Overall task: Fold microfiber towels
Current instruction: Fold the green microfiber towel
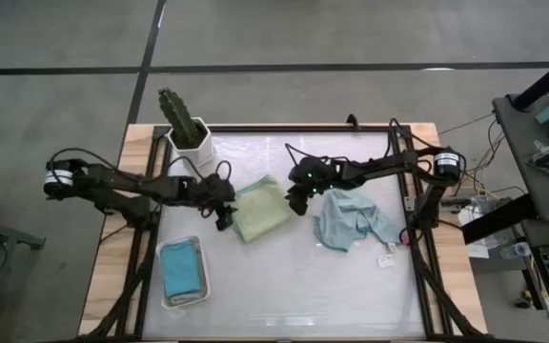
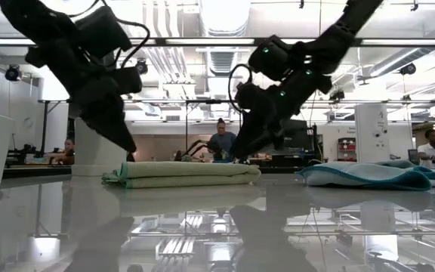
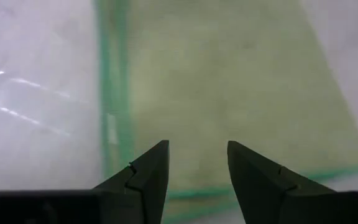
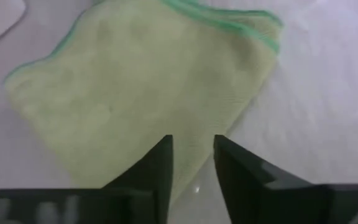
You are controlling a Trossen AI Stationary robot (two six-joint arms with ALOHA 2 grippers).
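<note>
While both arms hang over the middle of the surface (image 1: 284, 286), the sage green towel (image 1: 260, 210) lies flat between them, already folded over on itself. From the low view it looks like a neat, thin stack of layers.

The left gripper (image 1: 224, 215) is at the towel's left edge, and its fingers (image 3: 143, 180) are apart with nothing between them. The right gripper (image 1: 296, 200) is at the towel's right edge. Its fingers (image 4: 154, 171) are also a little apart and hold nothing. From the low view, both look to be just above the surface, not pressing the cloth.

A pale blue towel (image 1: 351, 219) lies in a crumpled heap on the right side, just beside the right arm. A teal towel (image 1: 181, 269) sits folded in the white tray (image 1: 168, 300) near the front left. A cactus in a white pot (image 1: 189, 133) stands at the back left. People can be seen in the room far behind the surface.

I think the green towel needs one more fold or a move to the tray. To do it well, each gripper should come down on a corner at its own edge and pinch all the layers at once. If only the top layer is caught, the fold will open up. Both should lift together, just a little, so the cloth stays smooth. The edges with the green trim should be lined up before letting go.
</note>
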